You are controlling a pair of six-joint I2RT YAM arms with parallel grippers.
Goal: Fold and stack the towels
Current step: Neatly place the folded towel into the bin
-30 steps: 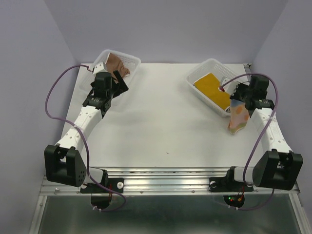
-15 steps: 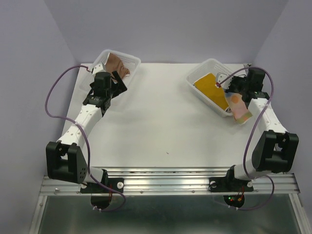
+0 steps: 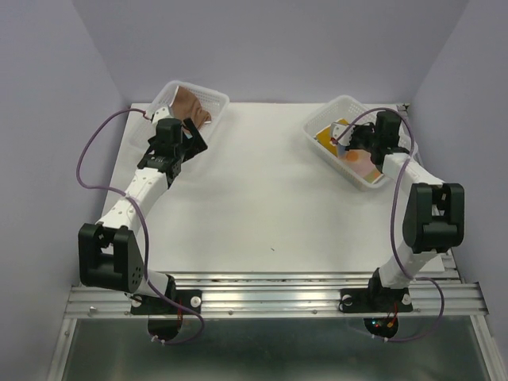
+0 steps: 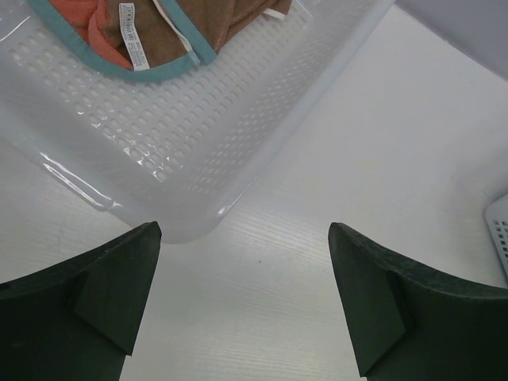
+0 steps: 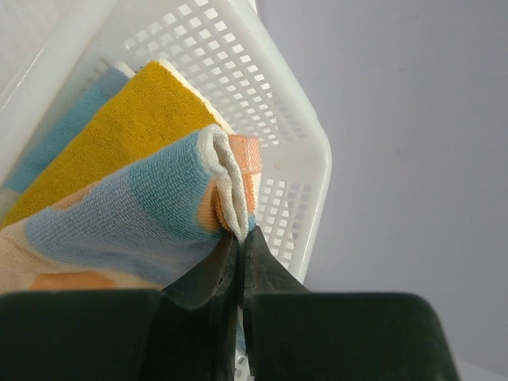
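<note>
My right gripper (image 3: 359, 144) (image 5: 242, 235) is shut on the folded edge of a light blue towel with orange dots (image 3: 355, 160) (image 5: 135, 214). It holds the towel over the right basket (image 3: 340, 105) (image 5: 274, 87), above a mustard yellow towel (image 3: 326, 135) (image 5: 135, 119) lying inside. A blue cloth edge (image 5: 71, 127) shows under the yellow one. My left gripper (image 3: 191, 132) (image 4: 244, 232) stands open over bare table, just in front of the left basket (image 3: 218, 99) (image 4: 159, 135). That basket holds a brown towel (image 3: 189, 103) (image 4: 222, 24) with a teal border, beside an orange cloth (image 4: 103, 36).
Both baskets sit at the back of the white table (image 3: 262, 190), near the rear wall. The right basket stands close to the table's right edge and the side wall. Purple cables loop beside each arm.
The right arm has swung the dotted towel from beside the right basket, over the table, down and left to above the basket. The left arm has hardly moved.
</note>
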